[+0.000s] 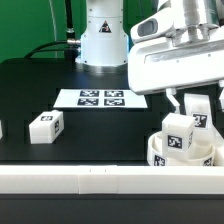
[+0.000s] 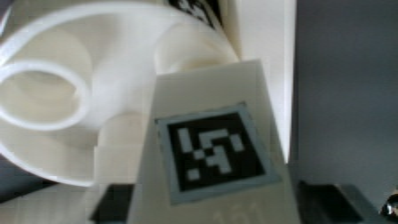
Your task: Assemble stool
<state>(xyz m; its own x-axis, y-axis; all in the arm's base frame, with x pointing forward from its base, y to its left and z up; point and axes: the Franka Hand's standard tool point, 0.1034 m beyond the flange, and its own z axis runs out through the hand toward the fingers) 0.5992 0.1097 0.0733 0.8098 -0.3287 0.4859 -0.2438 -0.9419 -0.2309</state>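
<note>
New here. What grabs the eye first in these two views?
The gripper at the exterior view's right stands out first, open by a tagged white leg right at the round seat. In the wrist view that leg's tag fills the middle, with the seat behind it. Next comes a loose leg on the black table toward the exterior view's left, then the marker board before the arm's base.

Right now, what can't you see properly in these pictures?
- Exterior view: white piece at its left edge, cut off.
- Exterior view: lower part of the seat, behind the rail.
- Wrist view: much of the blurry seat, hidden by the leg.
</note>
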